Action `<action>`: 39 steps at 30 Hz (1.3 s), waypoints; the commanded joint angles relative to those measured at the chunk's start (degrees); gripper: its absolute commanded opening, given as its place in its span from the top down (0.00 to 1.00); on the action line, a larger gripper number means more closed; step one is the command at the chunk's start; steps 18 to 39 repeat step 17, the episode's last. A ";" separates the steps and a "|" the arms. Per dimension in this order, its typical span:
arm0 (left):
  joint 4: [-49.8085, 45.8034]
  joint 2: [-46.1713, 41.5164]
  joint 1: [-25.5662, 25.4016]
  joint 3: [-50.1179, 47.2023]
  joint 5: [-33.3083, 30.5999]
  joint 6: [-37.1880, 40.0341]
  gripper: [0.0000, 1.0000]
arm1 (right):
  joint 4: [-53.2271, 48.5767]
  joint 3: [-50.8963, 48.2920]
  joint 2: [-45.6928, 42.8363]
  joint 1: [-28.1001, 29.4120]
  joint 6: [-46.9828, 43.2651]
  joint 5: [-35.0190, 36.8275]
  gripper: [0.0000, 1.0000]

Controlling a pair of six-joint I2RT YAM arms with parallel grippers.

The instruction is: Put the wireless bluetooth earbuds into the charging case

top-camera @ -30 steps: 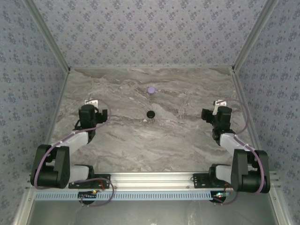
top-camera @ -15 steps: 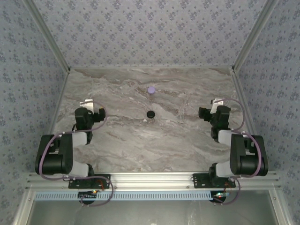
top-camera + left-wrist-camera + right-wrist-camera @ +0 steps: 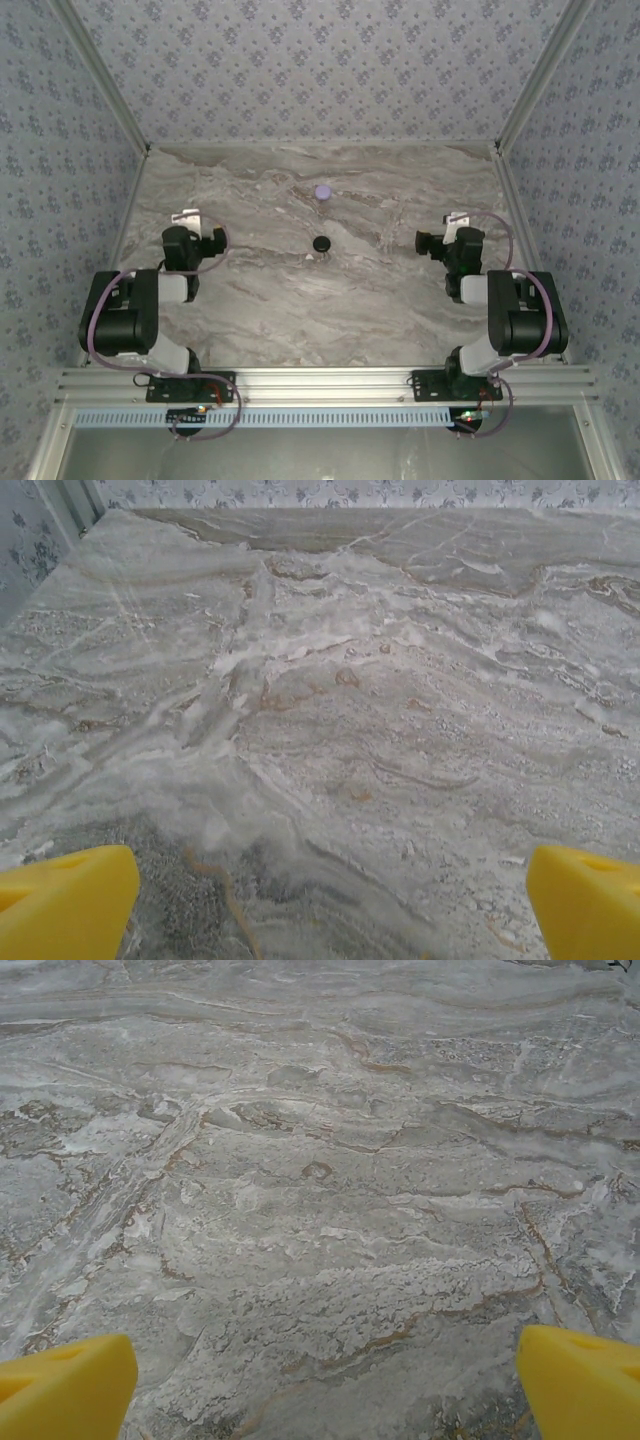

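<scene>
Marble counter. Lilac disc twd far edge; black disc centre. L fingers, R fingers: apart, empty. Risk: earbuds too tiny to tell, mis-grab likely.

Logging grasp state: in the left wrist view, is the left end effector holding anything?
No, the left end effector is open, its yellow fingers wide apart with bare marble table between them.

The top view looks down from above and behind onto the whole marble table. Each wrist view skims low and close over that same marble.
</scene>
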 commanded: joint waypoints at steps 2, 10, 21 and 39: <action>-1.06 0.06 0.19 1.06 -0.61 -0.72 0.01 | 1.65 0.76 0.34 0.25 -1.02 1.17 0.00; -1.24 0.06 0.19 1.13 -0.66 -0.64 0.01 | 1.56 0.83 0.36 0.18 -0.94 1.01 0.00; -1.15 0.02 0.15 1.06 -0.66 -0.62 0.01 | 1.56 0.83 0.36 0.11 -0.94 0.89 0.00; -1.15 0.02 0.15 1.06 -0.66 -0.62 0.01 | 1.56 0.83 0.36 0.11 -0.94 0.89 0.00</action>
